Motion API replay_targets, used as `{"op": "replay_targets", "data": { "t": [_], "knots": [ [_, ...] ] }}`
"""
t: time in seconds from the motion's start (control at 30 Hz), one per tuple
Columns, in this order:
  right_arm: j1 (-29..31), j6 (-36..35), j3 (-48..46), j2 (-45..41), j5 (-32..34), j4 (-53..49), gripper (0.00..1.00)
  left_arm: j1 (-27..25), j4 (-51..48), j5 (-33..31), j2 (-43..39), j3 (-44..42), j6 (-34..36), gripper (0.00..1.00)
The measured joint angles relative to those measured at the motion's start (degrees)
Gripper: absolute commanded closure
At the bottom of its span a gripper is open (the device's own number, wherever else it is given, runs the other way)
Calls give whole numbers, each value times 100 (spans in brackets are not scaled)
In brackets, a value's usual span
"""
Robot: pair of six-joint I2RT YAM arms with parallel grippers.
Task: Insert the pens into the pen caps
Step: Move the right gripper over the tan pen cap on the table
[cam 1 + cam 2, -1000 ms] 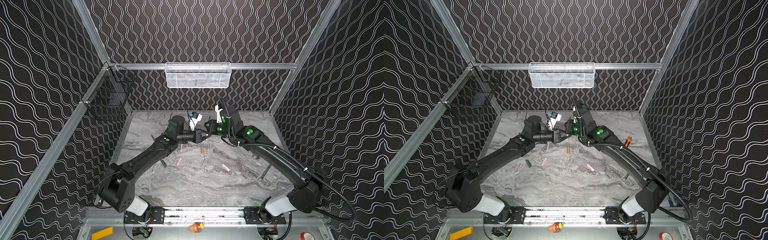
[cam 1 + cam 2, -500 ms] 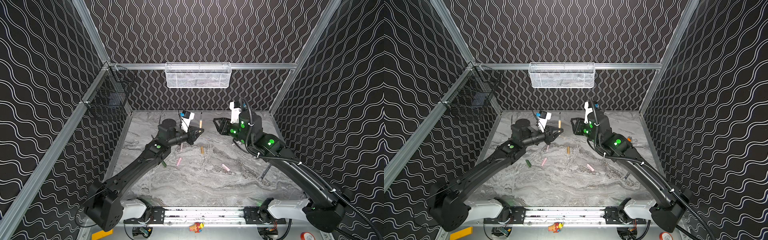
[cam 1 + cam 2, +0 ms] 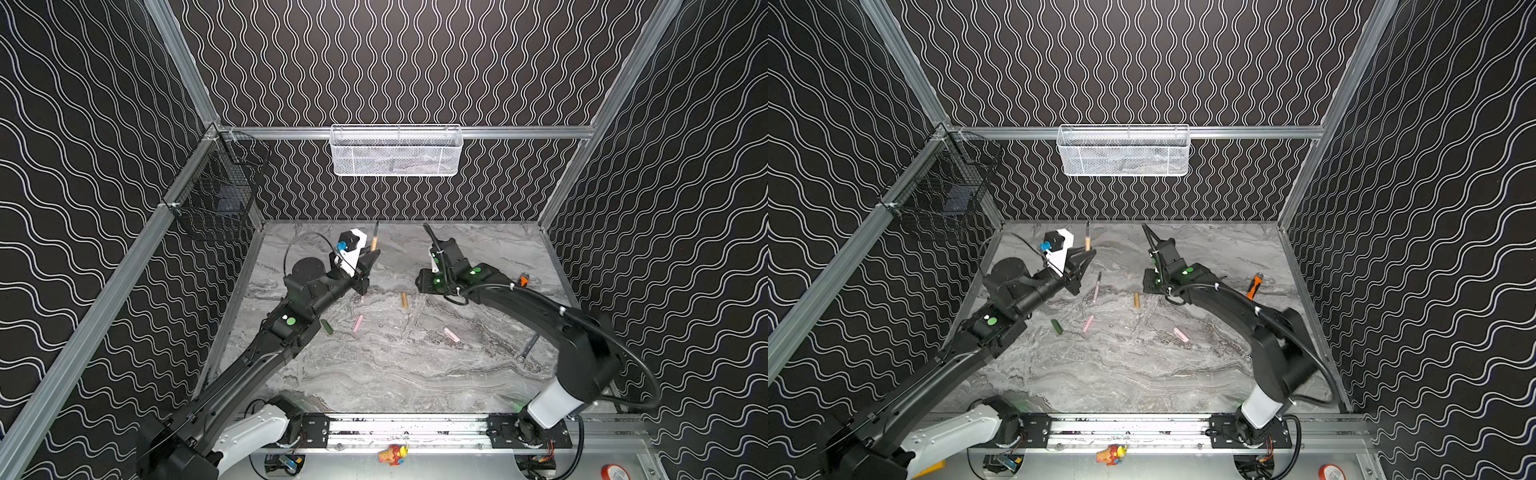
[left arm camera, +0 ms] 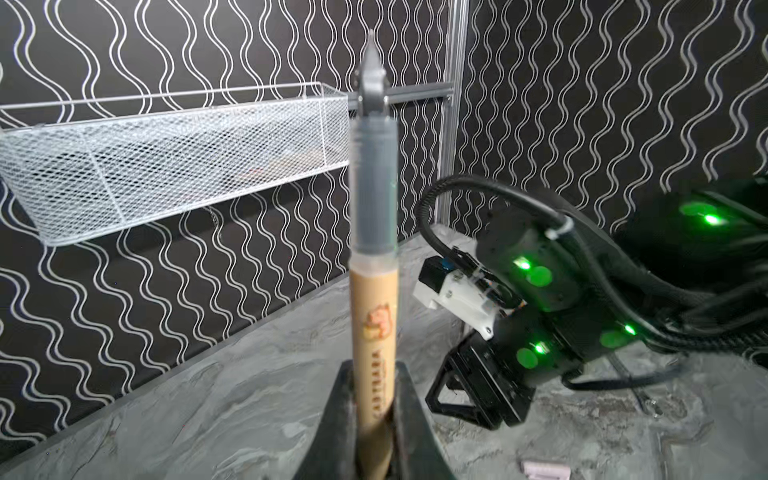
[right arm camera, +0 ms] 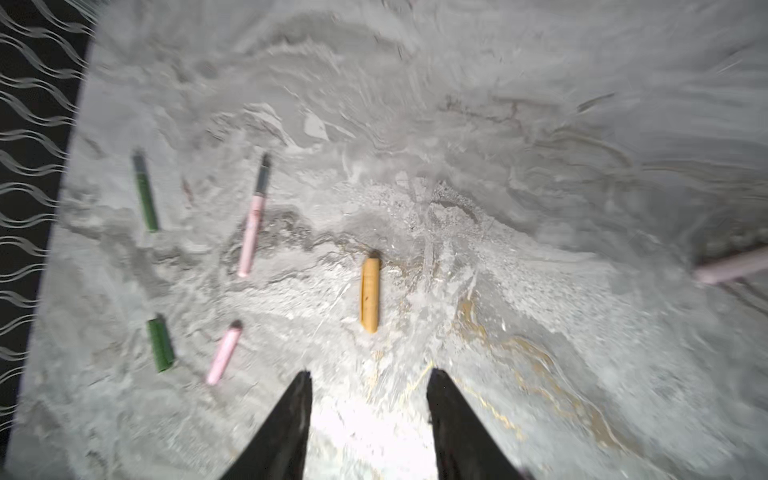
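My left gripper [image 4: 373, 368] is shut on the tan-gold pen [image 4: 374, 291], which stands upright with its dark tip up; both top views show it [image 3: 375, 239] [image 3: 1087, 237] at the back left. My right gripper [image 5: 368, 376] is open and empty, and points down at the table just short of the gold pen cap [image 5: 370, 289] [image 3: 404, 300]. A pale pink pen [image 5: 253, 220] [image 3: 1097, 286] and a dark green pen [image 5: 144, 191] lie flat. A green cap [image 5: 160, 345] [image 3: 327, 326] and pink caps [image 5: 224, 353] [image 3: 358, 322] [image 3: 451, 334] lie loose.
A grey spanner [image 3: 528, 347] and an orange-handled tool [image 3: 523, 280] lie at the right of the marble table. A white mesh basket [image 3: 395, 151] hangs on the back wall and a black wire basket [image 3: 216, 199] on the left wall.
The two grippers, close together mid-table a second ago, have parted. My left gripper drew back left and raised the pen upright. My right gripper swung right, turned downward and opened wider.
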Motion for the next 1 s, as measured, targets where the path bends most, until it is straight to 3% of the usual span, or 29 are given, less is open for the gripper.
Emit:
{"op": "replay_targets", "data": {
  "t": [0.3, 1.0],
  "knots": [
    [197, -205, 813, 1600, -162, -116, 48, -81, 463, -566, -321, -289, -330, 100],
    [330, -356, 544, 1810, 57, -295, 53, -297, 581, -232, -221, -310, -638, 100]
  ]
}}
